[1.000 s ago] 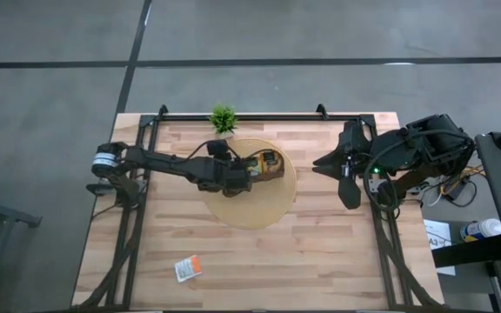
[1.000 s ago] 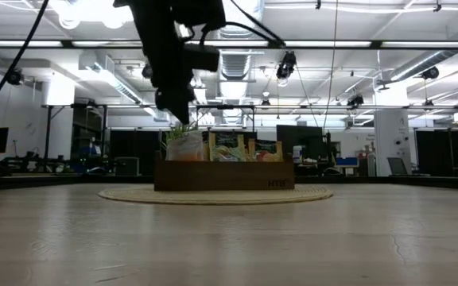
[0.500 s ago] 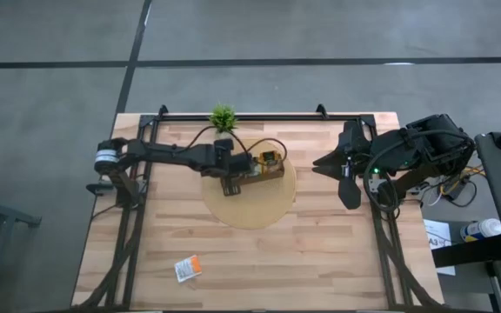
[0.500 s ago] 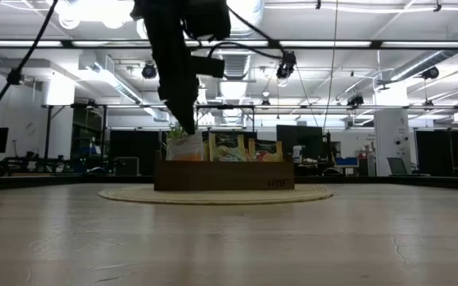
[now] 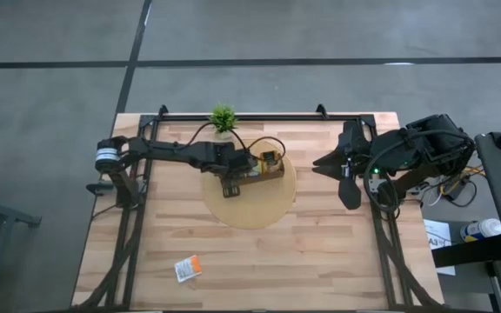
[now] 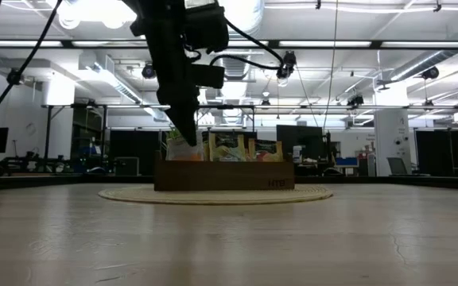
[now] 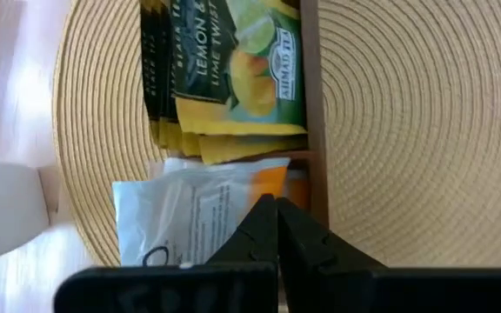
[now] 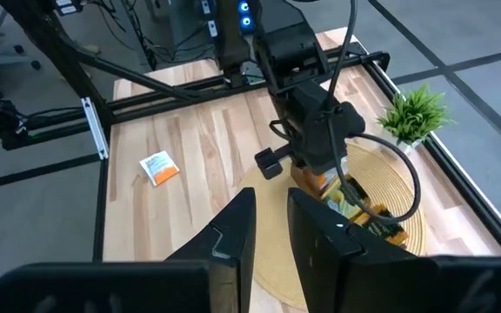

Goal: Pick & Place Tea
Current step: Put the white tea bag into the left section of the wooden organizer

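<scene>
White-and-orange sachet [image 7: 200, 217] sits right under your left pincer [image 7: 277, 228], which is clenched empty over the tray's [image 5: 259, 173] end slot; the loose sachet [image 5: 187, 268] lies well in front, near the worktop's front edge

Potted plant [image 5: 223, 117] close behind tray [image 5: 269, 172]

Light wood plank tabletop [image 5: 320, 252] with black metal frame rail [image 5: 242, 116] along its far edge. Grey concrete floor [image 5: 50, 78] around the tabletop, dark seam lines [image 5: 337, 62] crossing it. Beyond the tabletop in low view: open industrial hall, white ceiling beams [image 6: 388, 48], bright ceiling lamps [image 6: 94, 9], exposed ducts [image 6: 110, 75], monitors [image 6: 304, 143] behind.
</scene>
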